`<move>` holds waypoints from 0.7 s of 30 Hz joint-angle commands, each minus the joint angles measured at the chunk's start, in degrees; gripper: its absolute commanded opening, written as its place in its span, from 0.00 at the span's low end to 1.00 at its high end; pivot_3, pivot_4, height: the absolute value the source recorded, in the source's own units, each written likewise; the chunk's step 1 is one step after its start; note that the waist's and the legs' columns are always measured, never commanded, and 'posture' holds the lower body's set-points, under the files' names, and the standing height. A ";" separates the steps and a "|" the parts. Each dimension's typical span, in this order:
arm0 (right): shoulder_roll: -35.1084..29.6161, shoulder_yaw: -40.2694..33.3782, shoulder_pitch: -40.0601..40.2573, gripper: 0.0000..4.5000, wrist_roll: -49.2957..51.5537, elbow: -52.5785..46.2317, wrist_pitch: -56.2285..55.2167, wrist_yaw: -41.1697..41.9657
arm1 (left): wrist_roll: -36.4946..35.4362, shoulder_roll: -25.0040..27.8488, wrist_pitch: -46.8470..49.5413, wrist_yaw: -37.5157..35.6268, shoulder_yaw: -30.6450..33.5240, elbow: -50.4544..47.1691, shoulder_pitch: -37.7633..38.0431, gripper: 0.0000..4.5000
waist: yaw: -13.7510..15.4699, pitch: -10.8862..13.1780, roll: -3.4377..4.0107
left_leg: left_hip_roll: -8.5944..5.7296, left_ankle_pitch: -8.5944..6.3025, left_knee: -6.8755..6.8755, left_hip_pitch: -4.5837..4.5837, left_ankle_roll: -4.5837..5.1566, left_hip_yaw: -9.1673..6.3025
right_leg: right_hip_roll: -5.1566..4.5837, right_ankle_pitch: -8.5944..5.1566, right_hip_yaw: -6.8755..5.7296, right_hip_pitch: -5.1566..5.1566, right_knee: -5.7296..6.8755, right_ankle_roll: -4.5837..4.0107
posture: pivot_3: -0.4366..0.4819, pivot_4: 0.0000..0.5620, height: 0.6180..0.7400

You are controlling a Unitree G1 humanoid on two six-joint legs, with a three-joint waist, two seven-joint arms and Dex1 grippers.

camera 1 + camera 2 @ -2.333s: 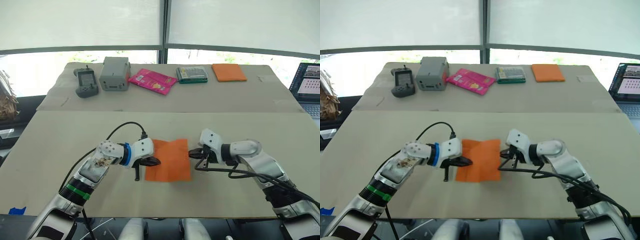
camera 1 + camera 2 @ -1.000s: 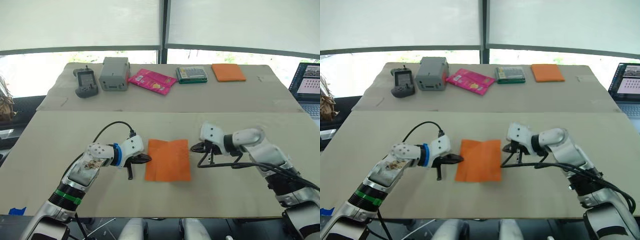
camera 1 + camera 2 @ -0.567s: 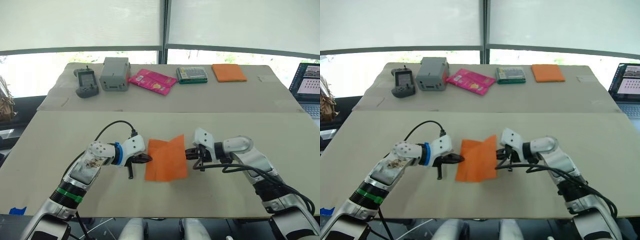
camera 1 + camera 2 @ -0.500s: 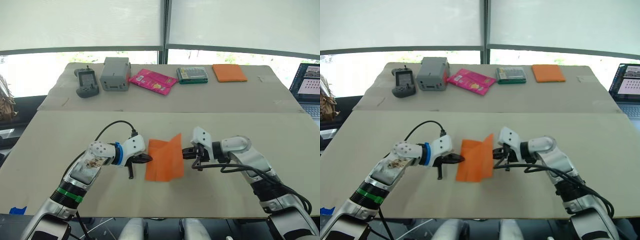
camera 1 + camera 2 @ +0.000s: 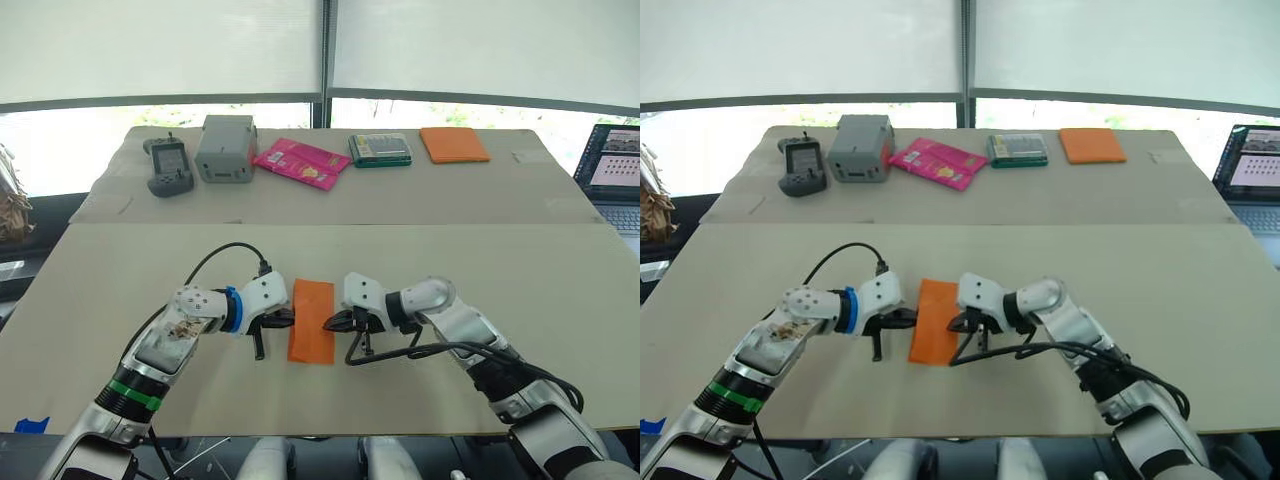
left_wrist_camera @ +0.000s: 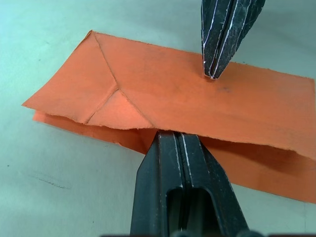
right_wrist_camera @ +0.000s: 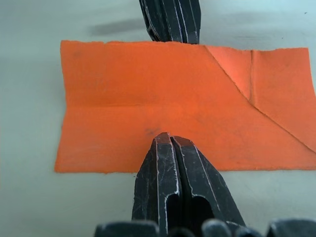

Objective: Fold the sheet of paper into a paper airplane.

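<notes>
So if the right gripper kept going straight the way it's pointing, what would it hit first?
Probably the folded sheet of paper and the tabletop under it: the right gripper slants down onto them, tips on the sheet.

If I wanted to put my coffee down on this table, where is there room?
Bare tabletop lies right of the right hand and left of the left hand. It is crowded around the sheet of paper and along the far row of items.
</notes>
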 commanded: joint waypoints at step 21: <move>1.81 1.64 -0.13 0.01 -5.07 -1.69 8.75 -3.68 | -9.35 -0.85 5.20 -2.27 1.40 -0.74 2.74 0.00 | -0.32 -0.06 -0.05 | 0.00 0.01 -0.07 0.15 -0.05 -0.01 | 0.00 0.01 0.02 -0.01 0.10 -0.03 | 0.48 0.27 1.00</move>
